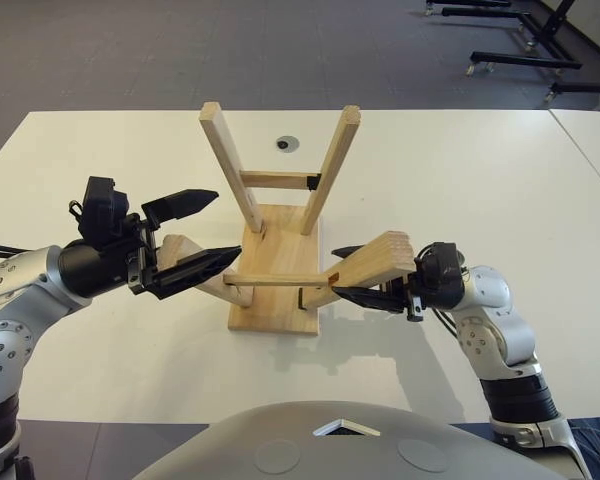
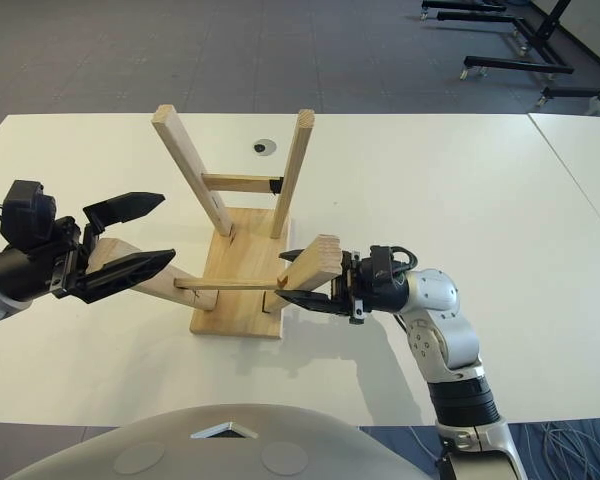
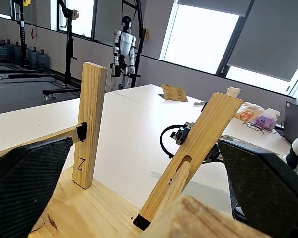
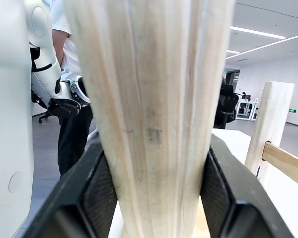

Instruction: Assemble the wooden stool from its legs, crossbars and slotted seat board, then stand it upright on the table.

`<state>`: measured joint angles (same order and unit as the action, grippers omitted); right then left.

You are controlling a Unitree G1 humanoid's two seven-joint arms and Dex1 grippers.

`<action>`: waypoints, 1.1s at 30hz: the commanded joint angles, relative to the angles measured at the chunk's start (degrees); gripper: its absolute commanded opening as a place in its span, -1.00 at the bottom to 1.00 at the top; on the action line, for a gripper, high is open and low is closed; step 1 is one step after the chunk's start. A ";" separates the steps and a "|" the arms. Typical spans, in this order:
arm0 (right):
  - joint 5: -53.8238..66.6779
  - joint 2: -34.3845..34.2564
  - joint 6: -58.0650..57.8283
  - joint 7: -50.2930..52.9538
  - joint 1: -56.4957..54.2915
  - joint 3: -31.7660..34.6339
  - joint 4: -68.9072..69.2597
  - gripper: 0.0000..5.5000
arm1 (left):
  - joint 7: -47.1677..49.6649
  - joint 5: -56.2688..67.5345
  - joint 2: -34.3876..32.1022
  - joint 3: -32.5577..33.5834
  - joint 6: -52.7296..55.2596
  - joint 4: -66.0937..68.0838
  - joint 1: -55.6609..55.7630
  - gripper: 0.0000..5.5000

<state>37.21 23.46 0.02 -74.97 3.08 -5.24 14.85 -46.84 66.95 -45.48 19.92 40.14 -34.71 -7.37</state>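
Nearest, low in the frame, the right claw point(image 1: 338, 271) is clamped on the near right leg point(image 1: 375, 258). The left claw point(image 1: 228, 222) gapes wide around the near left leg point(image 1: 180, 247) without gripping it. Both legs splay outward from the seat board point(image 1: 275, 315), which lies flat mid-frame on the white surface point(image 1: 460, 170). Unheld, the left leg could topple or pull free of the thin near crossbar point(image 1: 280, 281). Count: four legs, two crossbars, one board. Above centre stand the far left leg point(image 1: 230, 165) and far right leg point(image 1: 332, 165), joined by the far crossbar point(image 1: 275, 180).

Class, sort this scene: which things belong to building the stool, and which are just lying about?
Job: seat board, upright legs, crossbars, left leaning leg, right leaning leg.
Lying about: round insert, wheeled frames on floor.
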 commanded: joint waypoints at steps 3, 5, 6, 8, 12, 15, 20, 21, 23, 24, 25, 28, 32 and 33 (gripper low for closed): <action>-1.99 0.60 0.06 0.86 -2.05 -1.38 -0.18 -0.25 | 0.04 -0.96 0.31 -1.31 -0.13 -0.71 0.26 0.96; -2.05 0.62 -0.03 0.92 -2.50 -1.64 -0.23 -0.25 | 0.14 -1.06 0.44 -1.53 -0.27 -0.86 0.12 0.96; -2.18 0.68 -0.01 0.93 -2.70 -1.75 -0.34 -0.25 | 0.17 -1.08 0.48 -1.61 -0.31 -0.89 0.12 0.96; -2.44 0.67 -0.06 1.15 -3.14 -2.07 -0.54 -0.25 | 0.18 -1.25 0.55 -1.82 -0.35 -0.86 0.24 0.96; -3.79 0.74 -0.72 1.85 -4.23 -3.87 -0.49 -0.25 | 0.28 -1.64 0.83 -2.33 -0.47 -0.86 0.57 0.96; -4.77 1.07 -1.62 2.65 -4.96 -5.52 0.24 -0.25 | 0.34 -1.91 1.05 -2.77 -0.51 -1.05 0.84 0.96; -5.71 2.31 -3.13 3.26 -6.97 -7.20 1.03 -0.25 | 0.68 -2.33 1.67 -3.29 -0.77 -1.51 0.78 0.96; -5.91 2.77 -3.57 3.19 -7.51 -7.66 1.23 -0.25 | 0.77 -2.43 1.84 -3.42 -0.89 -1.63 0.73 0.96; -6.31 3.57 -4.85 3.55 -8.39 -8.81 2.27 -0.25 | 0.99 -2.72 2.22 -3.77 -1.18 -1.80 0.68 0.96; -6.44 3.94 -5.69 3.85 -8.84 -9.45 3.03 -0.25 | 1.11 -2.92 2.45 -3.97 -1.30 -1.89 0.65 0.96; -6.44 4.22 -6.74 4.35 -9.37 -9.99 4.02 -0.25 | 1.19 -3.14 2.66 -4.18 -1.44 -1.96 0.57 0.96; -6.42 5.26 -9.56 5.23 -11.19 -10.87 5.66 -0.25 | 1.61 -3.61 3.42 -4.85 -1.79 -2.25 0.53 0.96; -6.54 5.78 -12.02 5.86 -12.50 -12.09 6.20 -0.25 | 2.32 -4.28 4.71 -6.76 -2.14 -2.78 1.37 0.96; -6.59 5.82 -12.34 5.90 -12.67 -12.35 6.22 -0.25 | 2.50 -4.41 4.99 -7.28 -2.20 -2.90 1.63 0.96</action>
<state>32.48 30.51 -10.13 -68.20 -8.16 -12.61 18.92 -44.82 62.76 -41.71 16.59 37.27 -35.34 -7.19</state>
